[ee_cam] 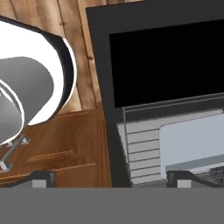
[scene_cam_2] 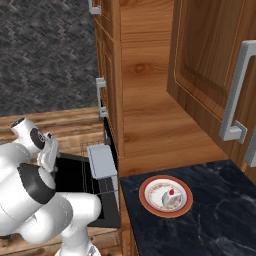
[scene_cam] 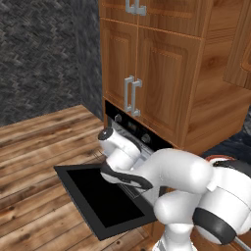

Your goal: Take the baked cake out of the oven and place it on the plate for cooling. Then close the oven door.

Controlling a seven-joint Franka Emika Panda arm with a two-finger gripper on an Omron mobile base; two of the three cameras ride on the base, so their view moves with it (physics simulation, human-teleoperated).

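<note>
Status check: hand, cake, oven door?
Hand open, empty, above the pulled-out wire rack. White cake wedge on red-rimmed plate. Black oven door down, open.

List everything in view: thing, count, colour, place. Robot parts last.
cake: one, white with red dot, on the plate
plate: one, red-orange rim, on the dark counter
oven door: one, black, folded down open over the wood floor
oven: one, black with knobs, under the wooden cabinets
tray: one, grey, pulled out on the wire rack
claw: one, dark tips, open, above rack and door
</note>
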